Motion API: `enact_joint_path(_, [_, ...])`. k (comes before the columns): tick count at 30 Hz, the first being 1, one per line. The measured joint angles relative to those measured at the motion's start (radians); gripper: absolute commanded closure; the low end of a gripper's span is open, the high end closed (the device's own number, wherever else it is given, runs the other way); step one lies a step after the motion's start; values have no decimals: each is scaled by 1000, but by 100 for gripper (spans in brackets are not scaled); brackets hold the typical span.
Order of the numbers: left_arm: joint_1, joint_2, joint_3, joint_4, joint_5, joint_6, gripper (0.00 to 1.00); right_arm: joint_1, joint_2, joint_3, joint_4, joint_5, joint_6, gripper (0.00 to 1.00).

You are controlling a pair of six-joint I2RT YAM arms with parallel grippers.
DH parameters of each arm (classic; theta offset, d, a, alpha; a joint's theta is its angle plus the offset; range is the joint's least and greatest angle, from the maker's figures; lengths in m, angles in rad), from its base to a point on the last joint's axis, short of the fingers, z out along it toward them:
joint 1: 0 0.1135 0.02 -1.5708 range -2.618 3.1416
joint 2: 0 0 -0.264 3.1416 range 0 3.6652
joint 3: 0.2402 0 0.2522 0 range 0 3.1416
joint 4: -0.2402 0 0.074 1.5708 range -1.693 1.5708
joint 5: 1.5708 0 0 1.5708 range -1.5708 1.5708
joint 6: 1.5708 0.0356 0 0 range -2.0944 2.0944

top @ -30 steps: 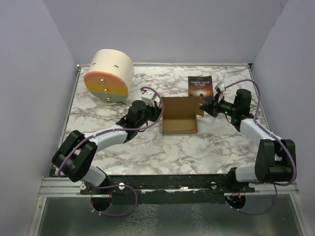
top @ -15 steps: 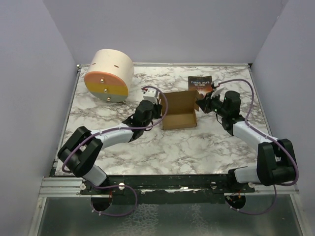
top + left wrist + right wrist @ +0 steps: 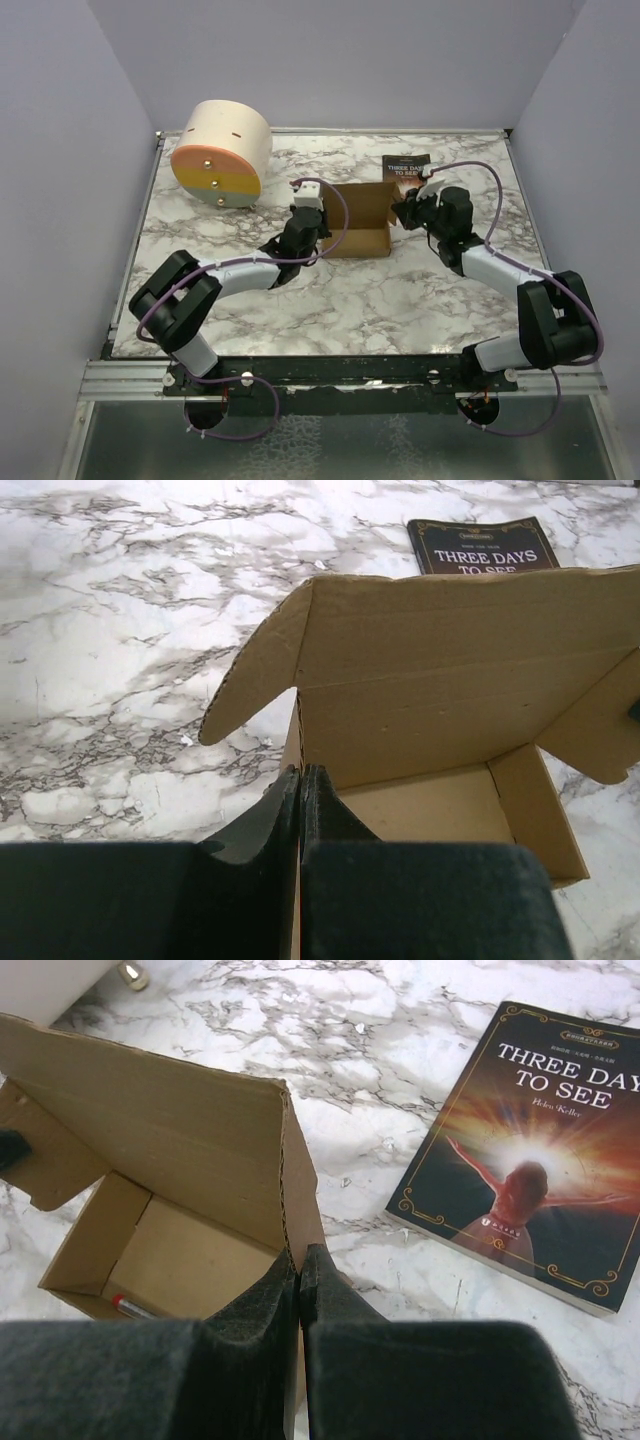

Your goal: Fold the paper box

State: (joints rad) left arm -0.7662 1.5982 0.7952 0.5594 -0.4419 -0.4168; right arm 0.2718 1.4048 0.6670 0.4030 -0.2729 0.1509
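Note:
The paper box (image 3: 360, 222) is brown cardboard, open-topped, mid-table, with its lid panel standing up at the back. My left gripper (image 3: 322, 230) is shut on the box's left side wall; in the left wrist view its tips (image 3: 300, 775) pinch the wall's edge, with the box (image 3: 450, 680) and a loose side flap ahead. My right gripper (image 3: 400, 212) is shut on the lid's right side flap; the right wrist view has its tips (image 3: 300, 1257) clamped on the corrugated edge of the box (image 3: 170, 1140). A small red-tipped object (image 3: 130, 1305) lies inside on the floor.
A dark paperback book (image 3: 405, 168) lies flat just behind the box's right end, close to my right gripper, and shows again (image 3: 530, 1160) (image 3: 480, 545). A big cream cylinder with an orange-yellow face (image 3: 220, 150) stands at the back left. Purple walls enclose the marble table (image 3: 400, 300).
Both grippers have carried the box a little toward the back of the table, nearer the book. The lid panel now stands more upright. Both stayed shut, the left on the side wall, the right on the lid's side flap.

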Motion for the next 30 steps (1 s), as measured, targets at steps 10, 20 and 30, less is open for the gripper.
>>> enact_joint_path(10, [0,70,26,70,-74,38,100,33,68,16,71,63,21,99])
enact_joint_path(20, [-16,72,-43,175,-114,57,100,43,68,15,72,60,51,97])
enact_joint_path(30, [-37,42,-122,257,-129,65,100,50,26,-4,33,35,54,94])
